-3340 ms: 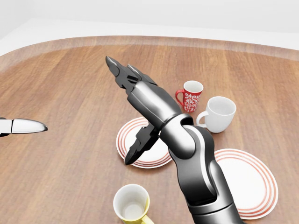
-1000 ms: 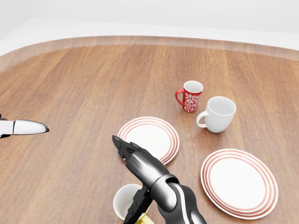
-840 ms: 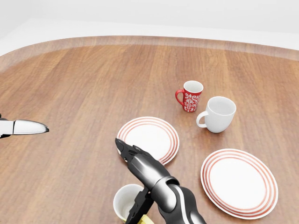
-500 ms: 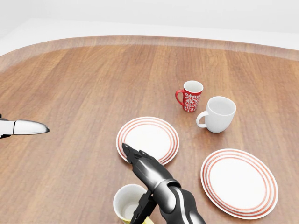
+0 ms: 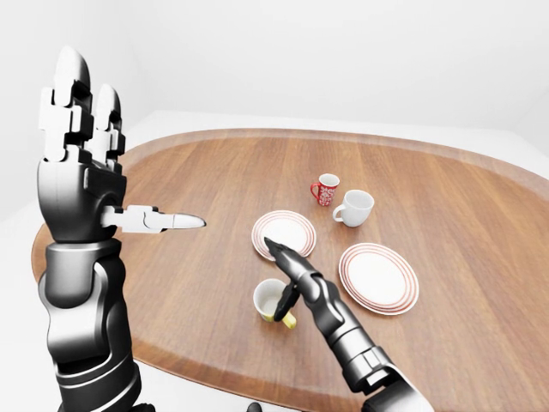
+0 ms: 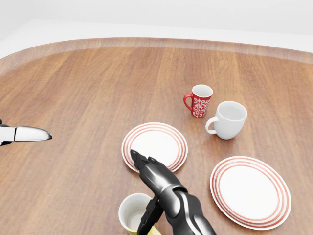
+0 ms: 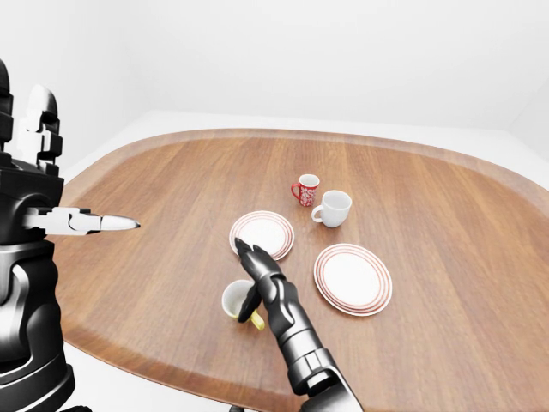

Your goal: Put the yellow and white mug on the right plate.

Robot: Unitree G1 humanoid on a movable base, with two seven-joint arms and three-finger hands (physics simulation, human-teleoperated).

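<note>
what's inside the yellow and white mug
The yellow and white mug shows a bare white interior. One of the right hand's fingers covers its right side.

yellow and white mug [image 6: 134, 213]: bottom of the head view, on the table [image 6: 78, 98], below the left plate [image 6: 155, 144]
right plate [image 6: 250, 192]: right of the mug
red mug [image 6: 199, 100], white mug [image 6: 228, 120]: side by side above both plates
right hand [image 6: 152, 183]: at the mug's right side

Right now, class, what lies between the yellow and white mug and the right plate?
In the left-eye view, only the right hand and its forearm cross between the yellow and white mug and the right plate; otherwise bare table.
</note>
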